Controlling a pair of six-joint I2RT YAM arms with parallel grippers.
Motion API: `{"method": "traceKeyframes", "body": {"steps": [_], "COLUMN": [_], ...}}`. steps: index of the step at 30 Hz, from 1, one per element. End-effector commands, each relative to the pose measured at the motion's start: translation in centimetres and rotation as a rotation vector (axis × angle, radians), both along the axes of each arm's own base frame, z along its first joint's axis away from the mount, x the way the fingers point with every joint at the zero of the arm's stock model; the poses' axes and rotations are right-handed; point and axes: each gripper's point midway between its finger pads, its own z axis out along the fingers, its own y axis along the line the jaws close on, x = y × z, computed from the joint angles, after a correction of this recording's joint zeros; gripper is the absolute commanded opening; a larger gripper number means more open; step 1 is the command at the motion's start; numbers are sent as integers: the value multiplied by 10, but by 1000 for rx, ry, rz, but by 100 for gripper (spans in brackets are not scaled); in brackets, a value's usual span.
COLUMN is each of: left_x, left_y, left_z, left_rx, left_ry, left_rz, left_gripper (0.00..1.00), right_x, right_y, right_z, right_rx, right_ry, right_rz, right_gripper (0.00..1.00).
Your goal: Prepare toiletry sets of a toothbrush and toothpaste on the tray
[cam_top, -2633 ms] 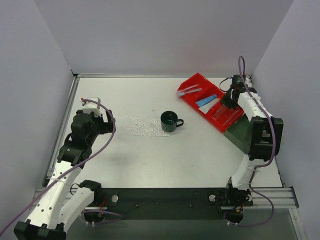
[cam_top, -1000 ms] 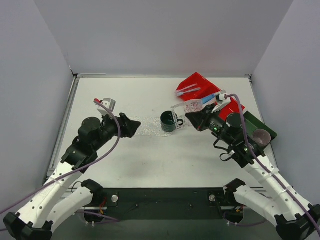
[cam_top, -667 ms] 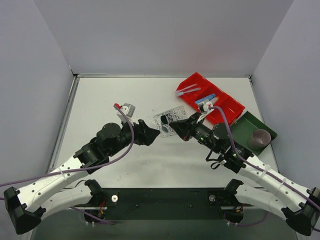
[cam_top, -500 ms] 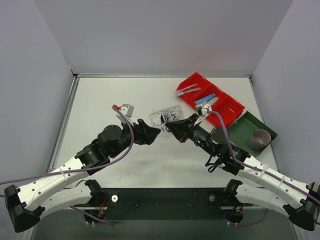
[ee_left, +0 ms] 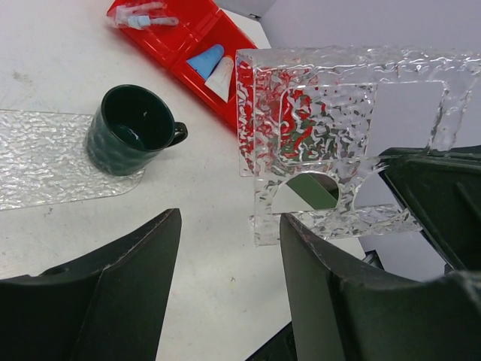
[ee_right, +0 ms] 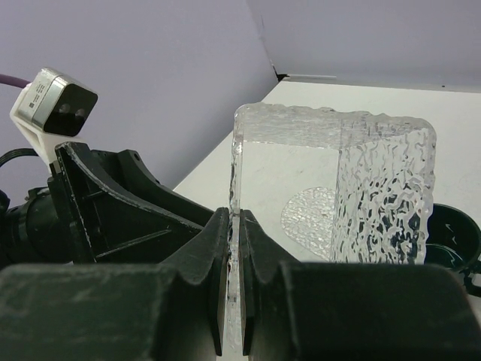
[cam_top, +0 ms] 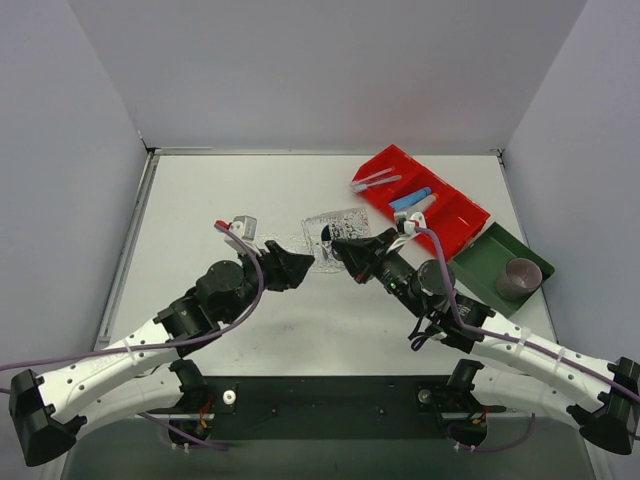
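- I judge nothing is set out yet: the tray lies flat on the table, with only the dark green mug at one end, seemingly standing on it.
- The blue tube, white tube and wrapped toothbrushes all lie in the red bin, so every set is left to do.
- My right fingers are clamped on the edge of a clear textured holder, upright in the air. My left fingers are spread, empty, facing it.
- From the top, arms and holder hide most of the tray; the left wrist view shows it plainly. Both wrist views show the pinch.
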Motion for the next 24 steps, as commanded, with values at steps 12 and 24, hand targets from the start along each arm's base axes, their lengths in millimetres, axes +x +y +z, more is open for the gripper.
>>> {"method": "traceKeyframes", "body": {"steps": [12,24], "left_x": [7,8], "left_y": [-26,-34], "left_z": [34,32], "left_rx": [-138,-128], "left_ry": [-47,-46], "left_rz": [-37,-46], "left_gripper": [61,45], "right_x": [-1,0], "right_y": [-2,1], "right_z": [30,26], "right_rx": [131,138], "right_ry": [-50,-38], "right_rz": [-18,-18], "right_gripper": [0,0]}}
